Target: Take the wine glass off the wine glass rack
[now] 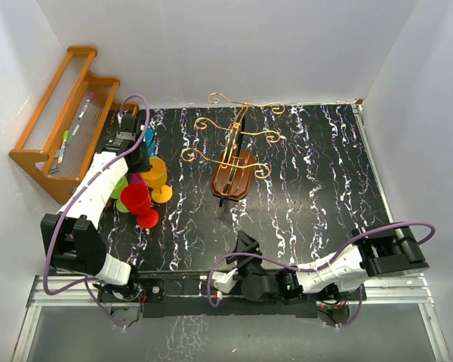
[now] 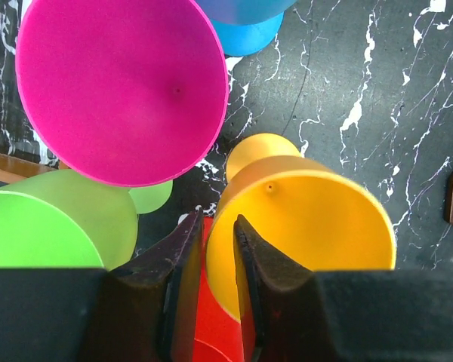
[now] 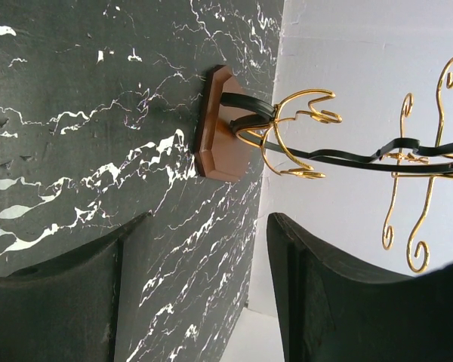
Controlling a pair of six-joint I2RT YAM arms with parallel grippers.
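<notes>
The wine glass rack (image 1: 234,175) stands mid-table on its dark brown base, and its gold wire arms carry no glass. In the right wrist view the wine glass rack (image 3: 215,124) lies ahead. A yellow wine glass (image 1: 157,177) stands upright on the table at the left, among other coloured glasses. My left gripper (image 1: 140,160) hovers over it. In the left wrist view, the rim of the yellow wine glass (image 2: 309,219) passes between the jaws of the left gripper (image 2: 215,219), which stand slightly apart with a gap beside the rim. My right gripper (image 3: 196,302) is partly open and empty, low near the front edge.
Red (image 1: 138,202), green (image 1: 119,188), pink (image 2: 121,83) and blue (image 2: 245,34) glasses crowd round the yellow one. An orange-brown stepped shelf (image 1: 60,128) with pens stands at the far left. White walls enclose the black marbled table (image 1: 317,166).
</notes>
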